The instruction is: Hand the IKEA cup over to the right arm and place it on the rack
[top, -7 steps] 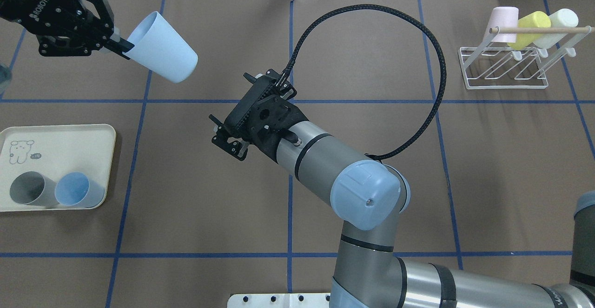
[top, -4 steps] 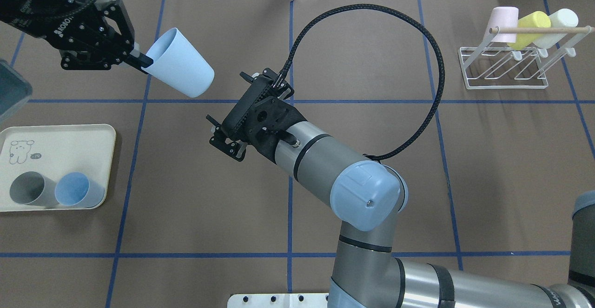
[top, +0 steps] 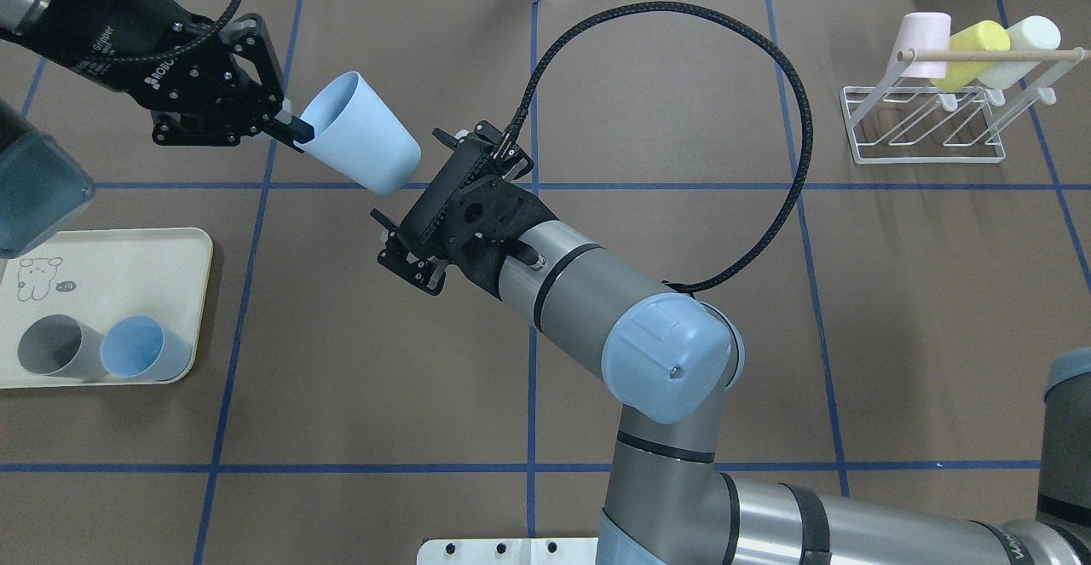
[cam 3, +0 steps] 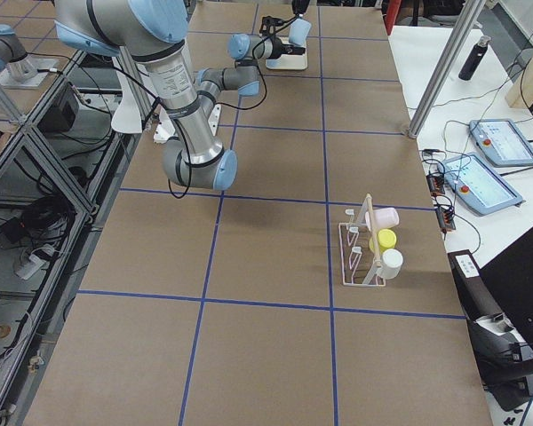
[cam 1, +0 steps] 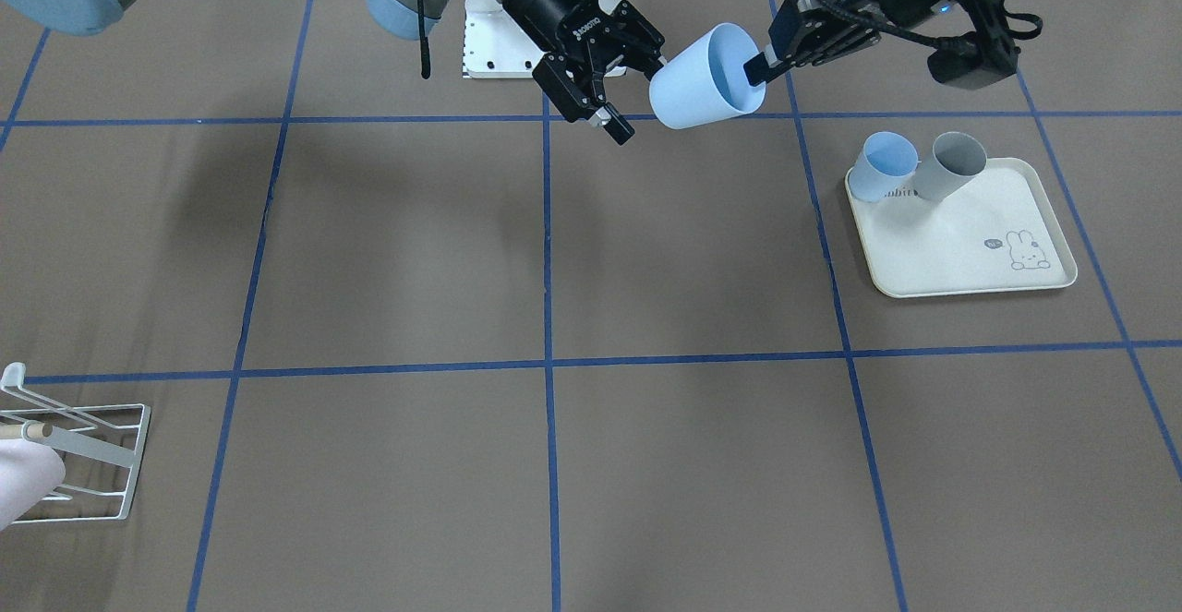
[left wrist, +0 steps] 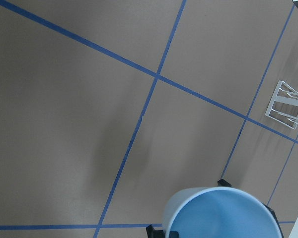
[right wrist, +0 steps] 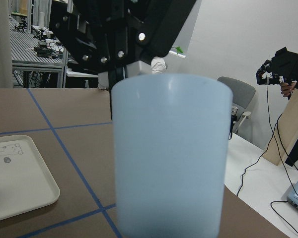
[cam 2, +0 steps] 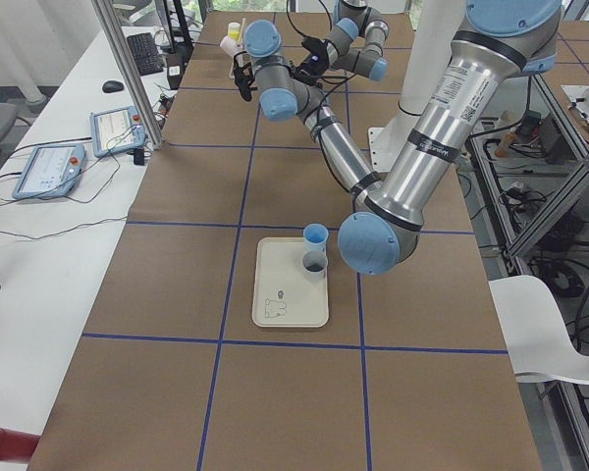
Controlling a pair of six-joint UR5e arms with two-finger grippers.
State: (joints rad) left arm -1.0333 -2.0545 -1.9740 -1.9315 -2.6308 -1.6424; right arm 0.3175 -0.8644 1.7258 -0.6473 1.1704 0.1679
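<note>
Clamping the rim of the light blue IKEA cup [top: 362, 143], one finger inside and one outside, the left gripper [top: 294, 130] holds it tilted clear of the table. The cup's base sits just at the mouth of the right gripper [cam 1: 635, 97], whose jaws stand wide apart, and contact there cannot be confirmed. Near the left gripper, the cream rabbit-print tray [top: 128, 250] holds two upright cups, one grey cup [top: 51, 348] and one blue cup [top: 141, 350]; well apart from both grippers, the white wire rack [top: 929, 152] carries three cups: pink, yellow and white.
</note>
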